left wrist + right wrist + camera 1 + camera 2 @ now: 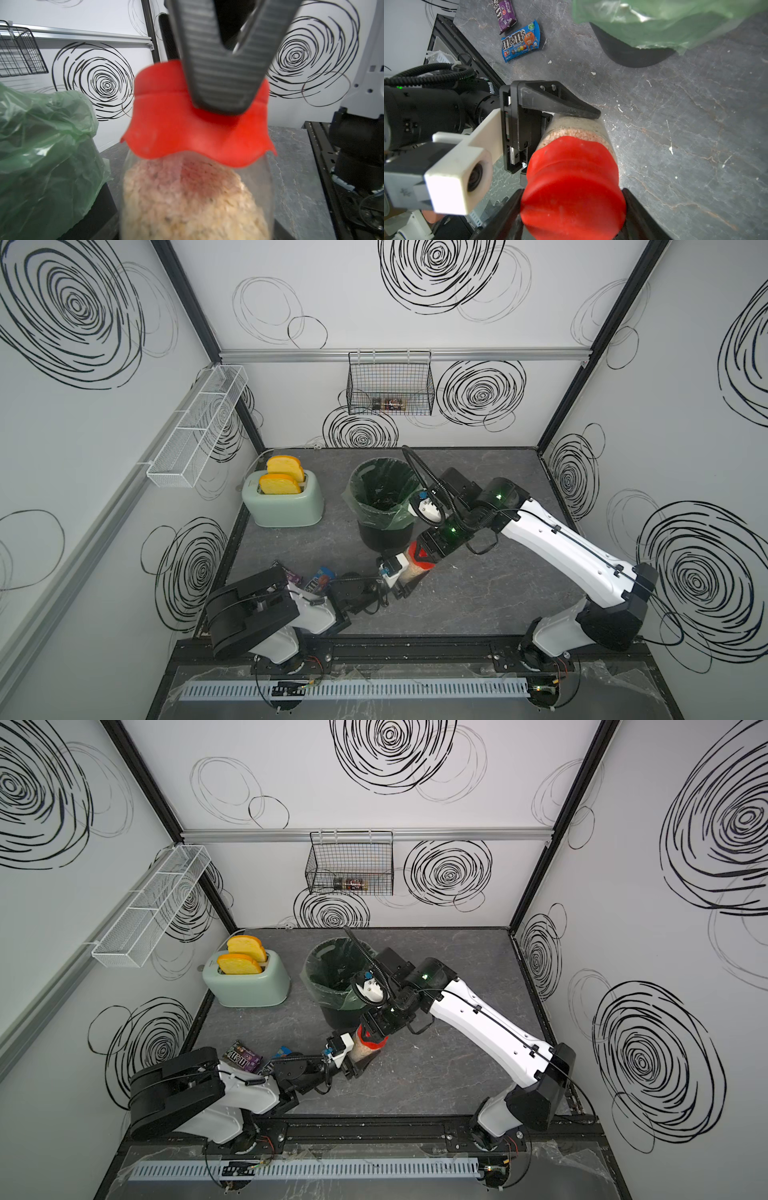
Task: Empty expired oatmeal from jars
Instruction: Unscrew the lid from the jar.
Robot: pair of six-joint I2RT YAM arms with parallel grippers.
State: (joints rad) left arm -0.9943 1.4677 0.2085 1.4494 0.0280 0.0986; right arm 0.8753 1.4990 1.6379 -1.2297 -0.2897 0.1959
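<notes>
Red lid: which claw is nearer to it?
Right. The right claw straddles the red lid, a finger on either side; the left claw grips the jar beneath it, around the oatmeal.

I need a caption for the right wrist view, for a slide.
Left gripper holds the oatmeal jar by its body while the right gripper straddles its red lid.
</notes>
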